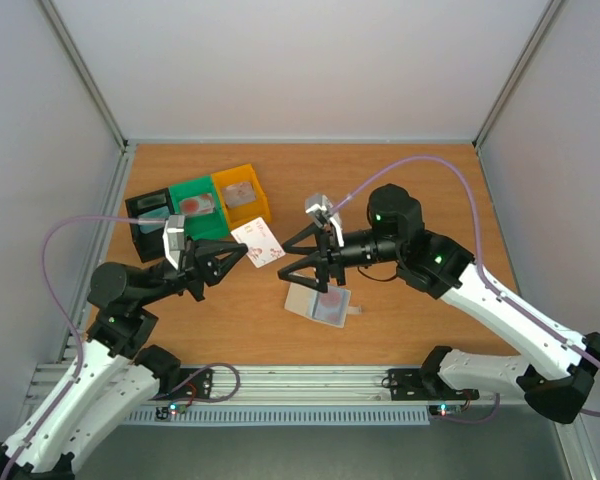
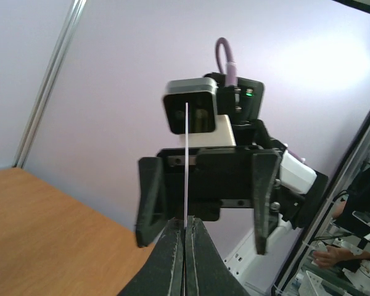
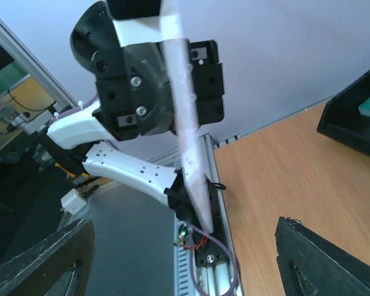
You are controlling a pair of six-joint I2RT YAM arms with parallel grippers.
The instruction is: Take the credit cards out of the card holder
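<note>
My left gripper (image 1: pixel 244 250) is shut on a whitish credit card with red marks (image 1: pixel 260 242) and holds it above the table. In the left wrist view the card (image 2: pixel 187 166) is edge-on between the closed fingertips (image 2: pixel 176 246). My right gripper (image 1: pixel 286 263) is open and empty, facing the left one, just right of the held card. In the right wrist view the card (image 3: pixel 188 142) hangs between the wide-open jaws. The card holder (image 1: pixel 316 303) lies flat on the table below the right gripper, a reddish card (image 1: pixel 332 298) showing through it, its tab (image 1: pixel 356 310) to the right.
Black (image 1: pixel 148 216), green (image 1: pixel 195 200) and yellow (image 1: pixel 242 192) bins stand in a row at the back left, each holding small items. Grey walls enclose the wooden table (image 1: pixel 420 200); a metal rail (image 1: pixel 300 385) runs along the near edge.
</note>
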